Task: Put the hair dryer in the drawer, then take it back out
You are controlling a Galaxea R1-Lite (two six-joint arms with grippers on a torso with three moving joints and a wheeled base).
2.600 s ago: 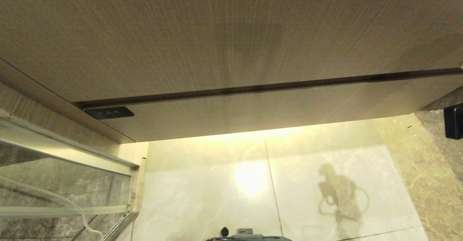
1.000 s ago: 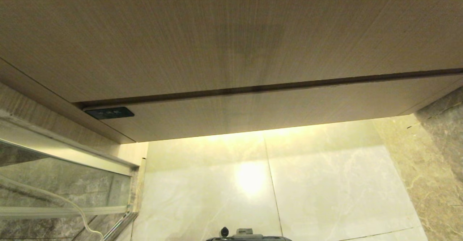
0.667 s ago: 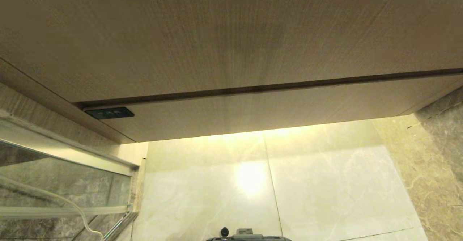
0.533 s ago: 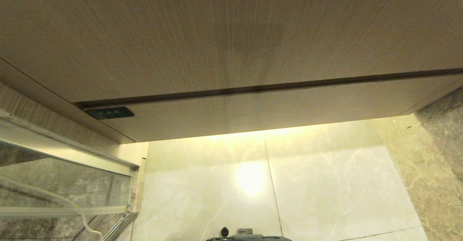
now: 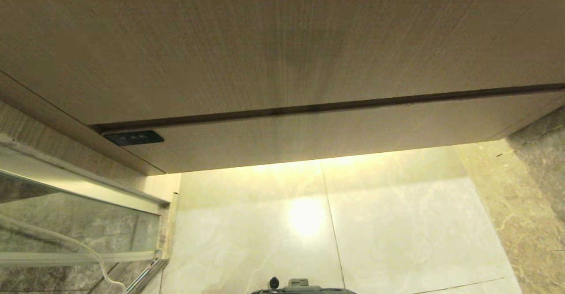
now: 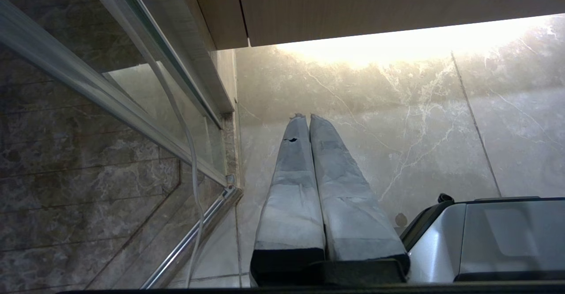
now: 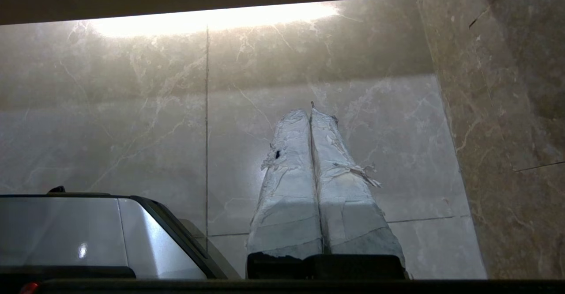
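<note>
step: done or parked, hair dryer unseen | light-brown wood drawer (image 5: 309,126) closed | left hand (image 6: 307,116) and right hand (image 7: 309,111) closed, empty | next: find dryer

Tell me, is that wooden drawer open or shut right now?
Shut. The drawer front sits flush under the panel above, with only a thin dark seam between them. Nothing of its inside shows.

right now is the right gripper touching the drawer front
Apart. In the right wrist view the right gripper hangs shut and empty over the floor tiles, with the drawer front well beyond its tips.
</note>
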